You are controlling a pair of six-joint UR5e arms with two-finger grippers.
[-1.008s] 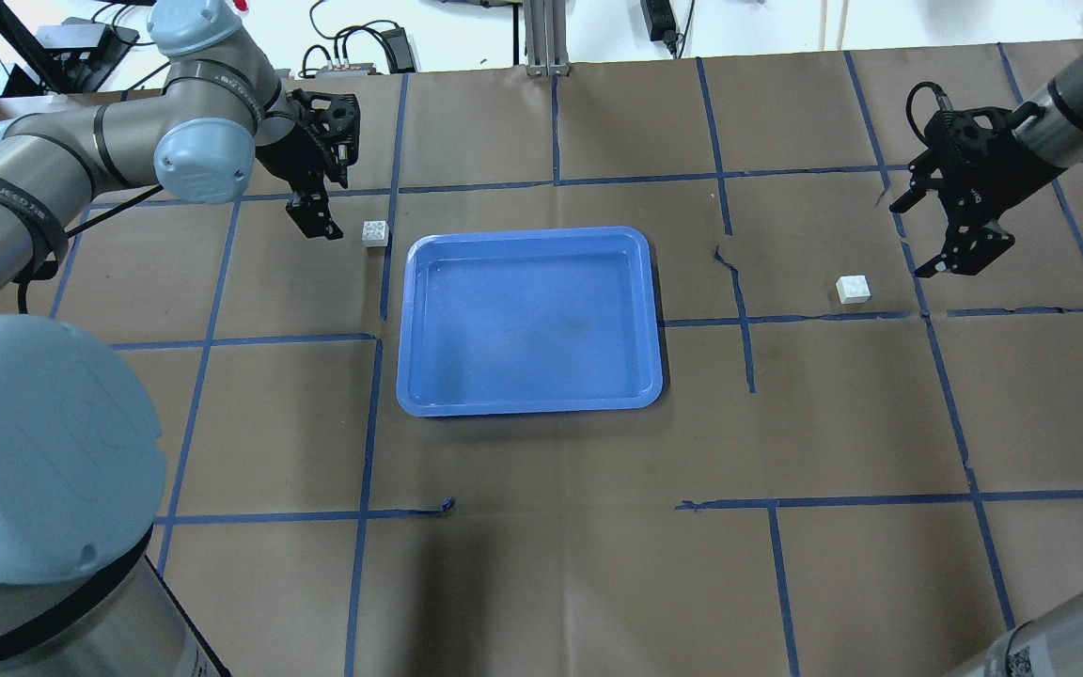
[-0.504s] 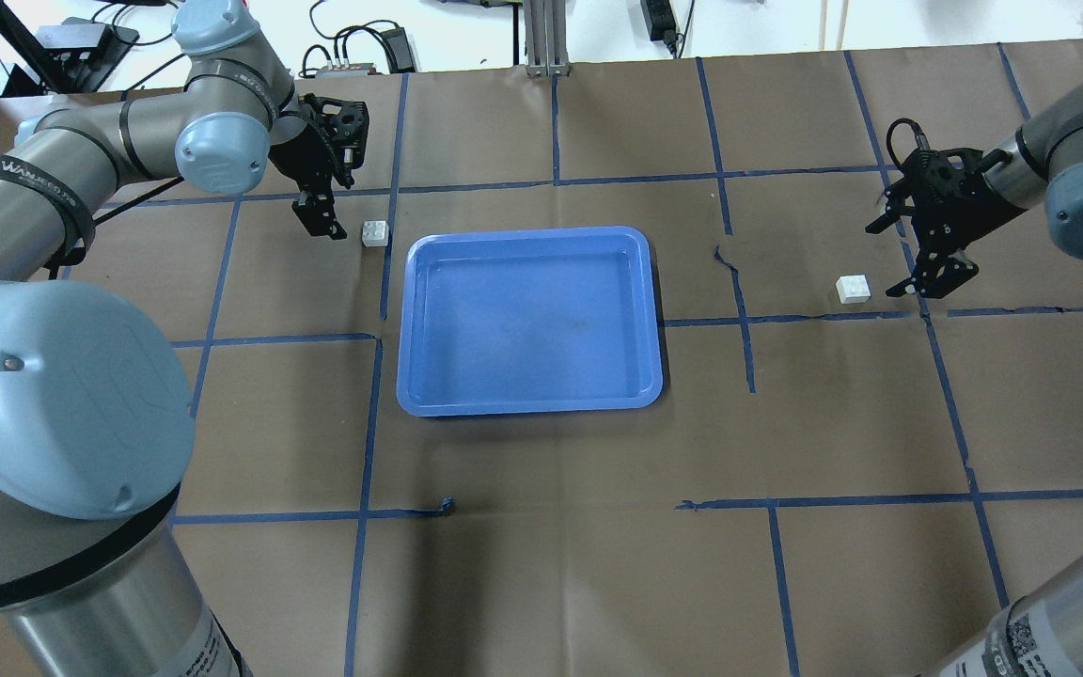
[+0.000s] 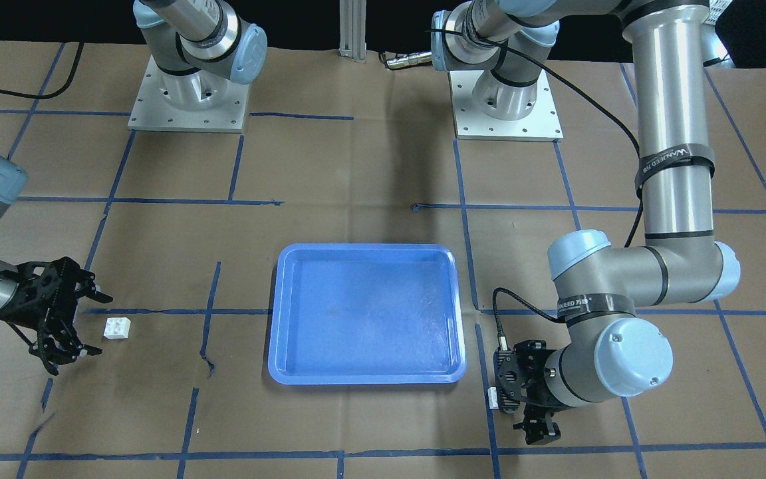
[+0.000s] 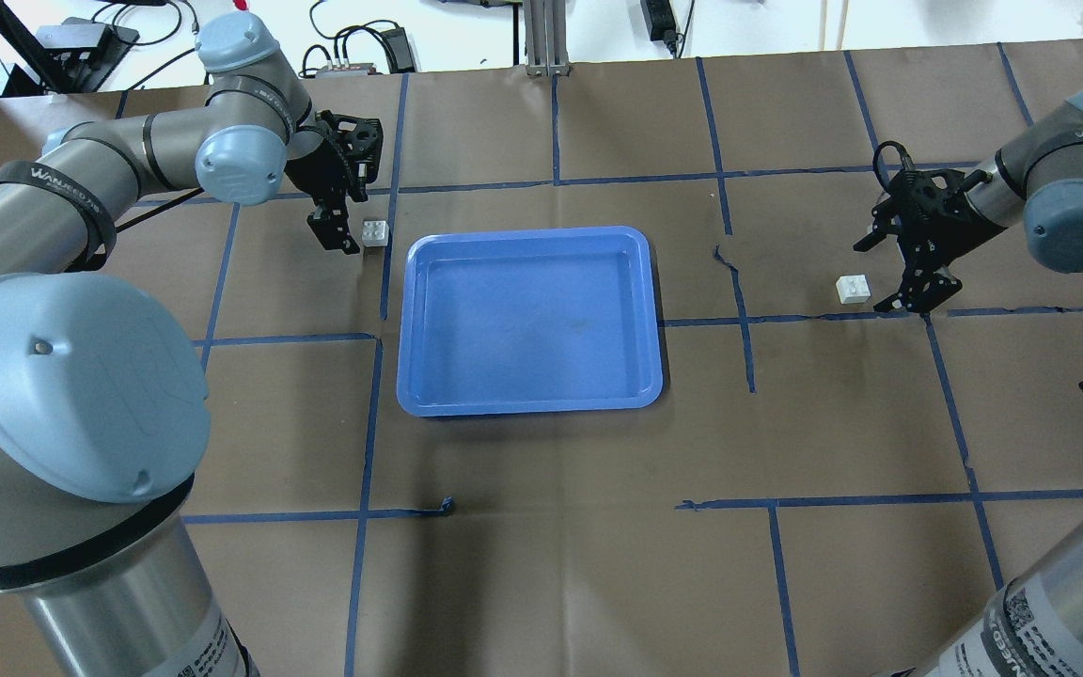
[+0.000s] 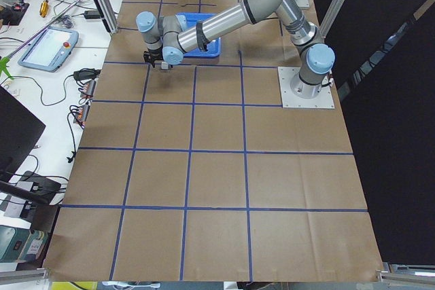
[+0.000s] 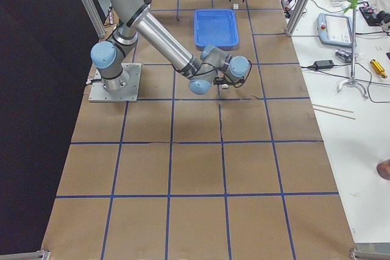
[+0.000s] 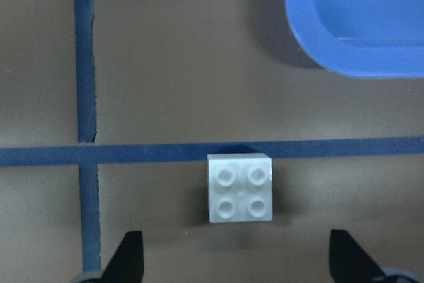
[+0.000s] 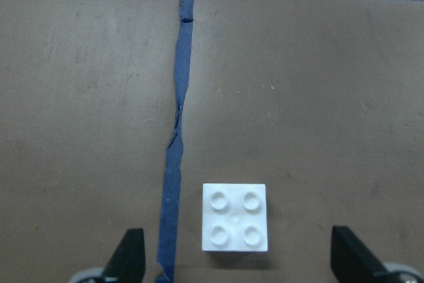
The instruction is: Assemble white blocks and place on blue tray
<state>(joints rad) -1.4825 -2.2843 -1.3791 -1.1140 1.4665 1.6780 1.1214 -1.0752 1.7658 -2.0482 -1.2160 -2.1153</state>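
The blue tray [image 4: 529,390] lies empty at mid-table; it also shows in the front view [image 3: 364,378]. One white four-stud block [image 4: 374,232] sits just off the tray's far left corner. My left gripper [image 4: 351,216] is open right beside it. In the left wrist view the block [image 7: 240,188] lies just ahead of the open fingertips [image 7: 129,256]. A second white block [image 4: 853,288] sits to the right of the tray. My right gripper [image 4: 880,273] is open beside it. In the right wrist view this block [image 8: 236,217] lies between the open fingertips [image 8: 351,256].
Brown paper with blue tape lines [image 4: 744,320] covers the table. The tray's corner [image 7: 358,24] is close to the left block. Cables and power supplies [image 4: 353,56] lie beyond the table's far edge. The arm bases [image 3: 187,100] stand on the robot's side.
Both grippers have come closer to their white blocks. The left one moved down toward its block, the right one moved down toward its block. Blocks and tray have not moved.
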